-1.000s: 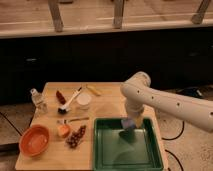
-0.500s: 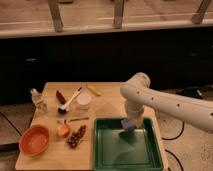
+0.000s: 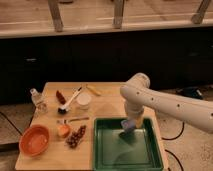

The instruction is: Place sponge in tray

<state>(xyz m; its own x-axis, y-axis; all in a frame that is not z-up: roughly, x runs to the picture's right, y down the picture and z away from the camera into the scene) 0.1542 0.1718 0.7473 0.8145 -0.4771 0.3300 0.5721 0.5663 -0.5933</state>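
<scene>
The dark-green tray (image 3: 107, 150) lies at the front right of the wooden table. Above its back part hangs my gripper (image 3: 129, 124), reaching down from the white arm that comes in from the right. It is shut on the blue-grey sponge (image 3: 127, 128), which hangs well above the tray floor, near the back rim.
An orange bowl (image 3: 34, 139) sits at the front left. A white cup (image 3: 83, 101), a white-handled dish brush (image 3: 70, 101), a small clear bottle (image 3: 36, 99), a yellow item (image 3: 93, 90) and snacks (image 3: 75, 137) lie on the table's left half. Dark cabinets stand behind.
</scene>
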